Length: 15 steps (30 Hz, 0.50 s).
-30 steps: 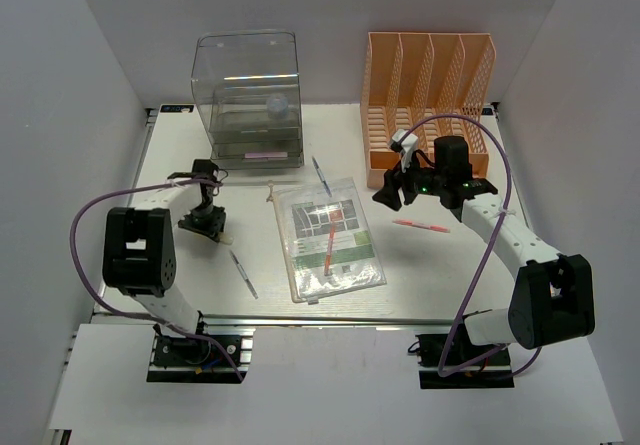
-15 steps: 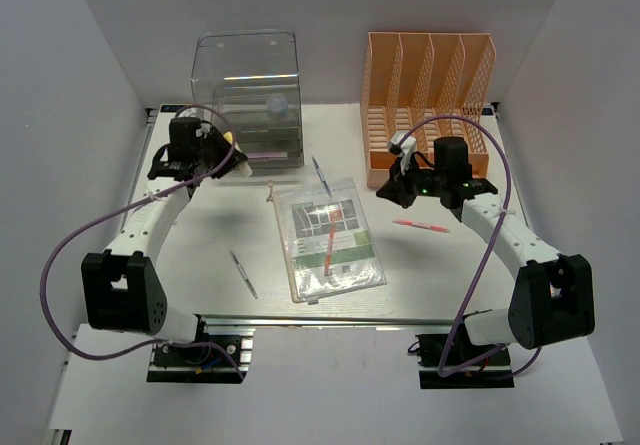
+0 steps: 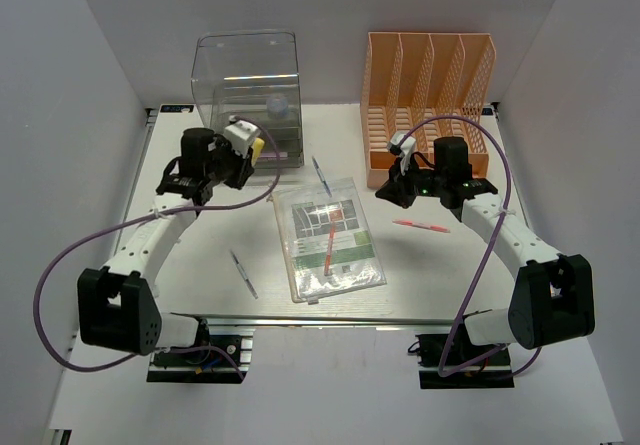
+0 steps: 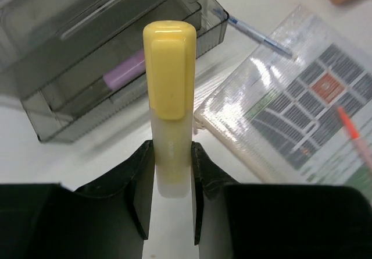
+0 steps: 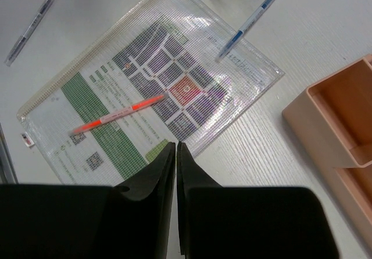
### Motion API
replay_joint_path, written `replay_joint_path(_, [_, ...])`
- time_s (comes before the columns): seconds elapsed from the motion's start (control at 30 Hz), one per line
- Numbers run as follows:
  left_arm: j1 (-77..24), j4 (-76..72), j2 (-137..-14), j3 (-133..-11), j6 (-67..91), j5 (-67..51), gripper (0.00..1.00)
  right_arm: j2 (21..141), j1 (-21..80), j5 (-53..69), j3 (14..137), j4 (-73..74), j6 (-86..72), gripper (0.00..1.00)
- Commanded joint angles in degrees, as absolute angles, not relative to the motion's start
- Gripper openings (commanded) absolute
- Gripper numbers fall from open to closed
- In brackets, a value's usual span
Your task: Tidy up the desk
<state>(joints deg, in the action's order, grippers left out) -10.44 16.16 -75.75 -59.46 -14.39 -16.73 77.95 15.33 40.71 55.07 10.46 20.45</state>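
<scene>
The desk [image 3: 200, 255] is a white tabletop with loose stationery on it. My left gripper [image 3: 243, 151] hangs in front of the clear drawer box [image 3: 248, 95], shut on a yellow highlighter [image 3: 257, 146]. In the left wrist view the highlighter [image 4: 169, 73] stands up between the fingers of the gripper [image 4: 172, 154], cap pointing at the drawers [image 4: 116, 43]. My right gripper [image 3: 388, 193] hovers by the front of the orange file rack [image 3: 428, 95]. Its jaws [image 5: 175, 145] are shut with nothing between them, above the corner of a mesh document pouch [image 5: 151, 78].
The pouch [image 3: 328, 237] lies mid-desk with an orange pen [image 3: 329, 248] on it. A blue pen [image 3: 320, 175] lies behind it, a grey pen [image 3: 243, 274] at front left, a pink pen [image 3: 421, 226] at right. A purple item [image 4: 125, 73] sits in a drawer.
My left arm lifted the highlighter from the front left of the desk and carried it back and right to the drawer box. My right gripper went from open to shut, staying in place.
</scene>
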Motion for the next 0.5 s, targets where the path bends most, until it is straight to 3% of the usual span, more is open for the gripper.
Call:
replay_joint_path(0.0, [-12.56, 15.98, -78.56, -62.46, -34.17, -20.82, 0.01, 77.78, 15.03, 42.01, 57.30, 10.28, 21.36, 0.10])
replay_joint_path(0.47, [-19.51, 3.62, -91.22, -68.03, -55.71, -1.33, 0.01, 78.13, 14.86, 41.57, 57.30, 10.46, 21.71, 0.12])
